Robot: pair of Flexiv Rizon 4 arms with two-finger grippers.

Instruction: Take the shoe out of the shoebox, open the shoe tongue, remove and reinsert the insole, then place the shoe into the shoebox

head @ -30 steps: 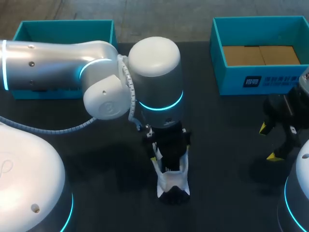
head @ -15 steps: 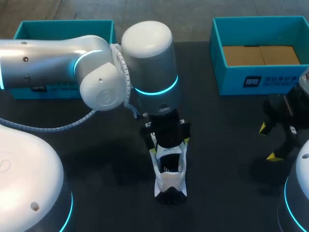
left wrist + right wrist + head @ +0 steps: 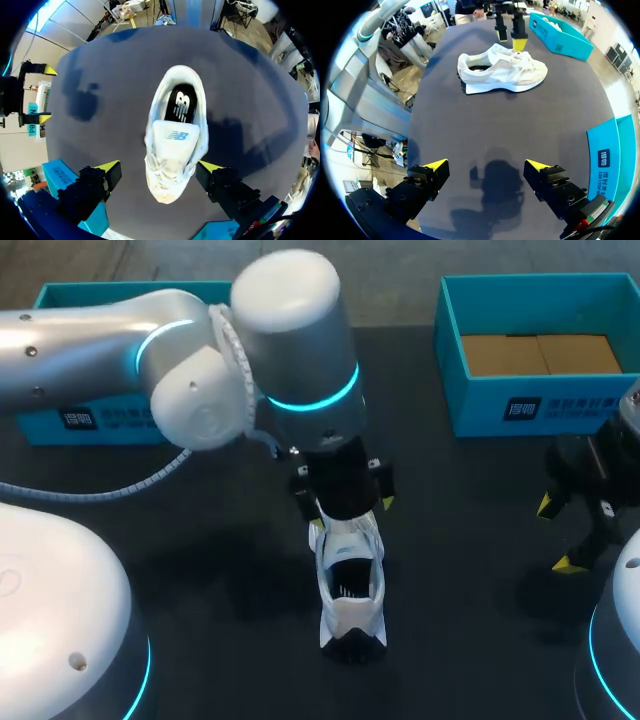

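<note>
A white shoe stands upright on the dark table, its black heel toward the front edge and its toe toward the back. In the left wrist view the shoe shows its raised tongue and a black insole inside. My left gripper hovers open over the toe end, and its yellow fingertips stand apart on either side of the shoe without touching it. My right gripper hangs open at the table's right, well away from the shoe, with nothing between its fingers.
A teal box with a cardboard liner stands at the back right. A second teal box sits at the back left, partly behind my left arm. Bare dark table lies between the shoe and the right gripper.
My left gripper has drawn back along the shoe toward its toe, uncovering more of the tongue and opening. The shoe and the right arm have stayed put.
</note>
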